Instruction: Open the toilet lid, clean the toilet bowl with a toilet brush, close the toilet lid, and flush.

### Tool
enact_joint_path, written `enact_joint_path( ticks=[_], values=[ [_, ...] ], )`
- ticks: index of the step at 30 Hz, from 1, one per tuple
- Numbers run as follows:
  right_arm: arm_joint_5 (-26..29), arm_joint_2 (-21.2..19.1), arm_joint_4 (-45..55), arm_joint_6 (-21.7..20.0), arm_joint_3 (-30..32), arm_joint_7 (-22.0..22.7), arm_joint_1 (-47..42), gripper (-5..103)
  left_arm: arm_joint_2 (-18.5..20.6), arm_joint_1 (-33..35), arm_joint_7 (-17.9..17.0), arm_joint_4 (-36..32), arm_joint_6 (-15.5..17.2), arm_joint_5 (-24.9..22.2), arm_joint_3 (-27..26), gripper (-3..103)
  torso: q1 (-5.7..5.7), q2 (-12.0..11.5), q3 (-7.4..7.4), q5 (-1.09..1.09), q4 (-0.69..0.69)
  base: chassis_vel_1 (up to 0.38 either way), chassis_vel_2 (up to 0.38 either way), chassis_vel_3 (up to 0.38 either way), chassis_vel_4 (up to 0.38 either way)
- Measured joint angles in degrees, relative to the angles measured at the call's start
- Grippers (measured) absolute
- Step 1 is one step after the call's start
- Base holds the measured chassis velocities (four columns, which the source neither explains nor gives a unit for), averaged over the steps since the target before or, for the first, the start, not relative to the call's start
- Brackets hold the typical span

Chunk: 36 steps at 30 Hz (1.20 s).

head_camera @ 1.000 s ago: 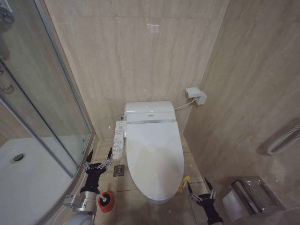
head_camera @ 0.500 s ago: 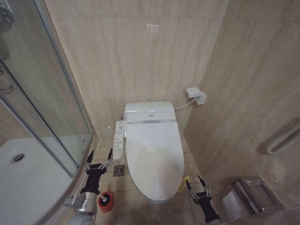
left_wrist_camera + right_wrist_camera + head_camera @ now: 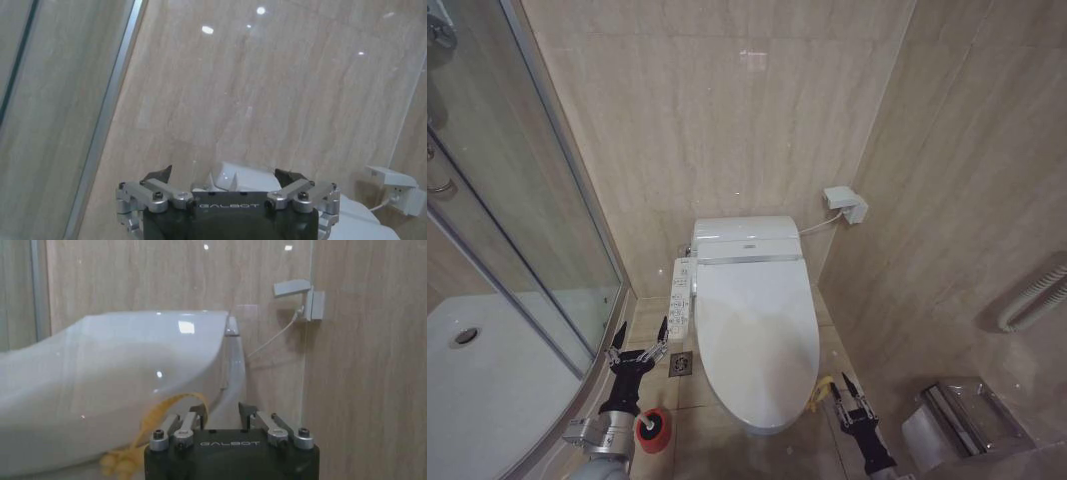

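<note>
The white toilet lid (image 3: pixel 757 330) lies shut over the toilet bowl, whose inside is hidden. A yellow ribbon (image 3: pixel 821 392) hangs at the lid's front right edge. My right gripper (image 3: pixel 853 397) is low on the floor side, just right of the ribbon. In the right wrist view the ribbon loop (image 3: pixel 160 415) ends at one of that gripper's (image 3: pixel 222 412) fingers, beneath the lid (image 3: pixel 120 370), and the narrow gap between the fingers is empty. My left gripper (image 3: pixel 637 345) stands wide open left of the toilet, above the red holder (image 3: pixel 653 428) with the toilet brush's pale handle (image 3: pixel 645 435) in it.
A button panel (image 3: pixel 681 297) runs along the toilet's left side, with a floor drain (image 3: pixel 681 364) beside it. The glass shower enclosure (image 3: pixel 527 230) closes off the left. On the right wall are a socket box (image 3: pixel 845 205), a grab bar (image 3: pixel 1032 295) and a metal paper holder (image 3: pixel 962 415).
My right gripper has moved left towards the yellow ribbon and its fingers have drawn closer together. The left arm has stayed still.
</note>
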Motion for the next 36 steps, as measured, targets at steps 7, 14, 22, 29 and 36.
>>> enact_joint_path(
  ticks=[7,14,22,29,36],
  values=[
    [1.40,0.47,1.04,0.59,-0.33,-2.19,-0.53,30,-0.11,-0.02,0.00,0.00,0.00,0.07,0.12,100,0.00,0.00,0.00,0.00,0.00,0.000,0.000,0.000,0.000],
    [2.78,1.12,3.17,2.40,-0.09,-3.59,-2.55,14,-0.13,-0.02,0.01,0.12,-0.07,0.08,0.09,100,0.00,0.00,0.00,0.00,0.00,0.000,0.000,0.000,0.000],
    [5.08,0.87,9.34,4.25,1.76,-3.60,-5.26,1,-0.28,-0.68,-0.02,0.57,-0.10,0.08,0.23,100,0.00,0.00,0.00,0.02,0.01,0.000,0.000,0.000,0.000],
    [7.27,0.91,19.27,3.84,2.47,-3.19,-8.07,0,0.38,-2.60,-0.21,1.80,0.26,-0.52,-1.45,100,0.00,0.00,0.00,0.00,0.00,0.000,0.000,0.000,0.000],
    [8.42,0.87,29.38,2.39,2.22,-2.78,-10.98,0,0.93,-4.07,-0.43,2.12,0.91,-1.46,-3.00,100,0.00,0.00,0.00,-0.01,-0.01,0.000,0.000,0.000,0.000]
  ],
)
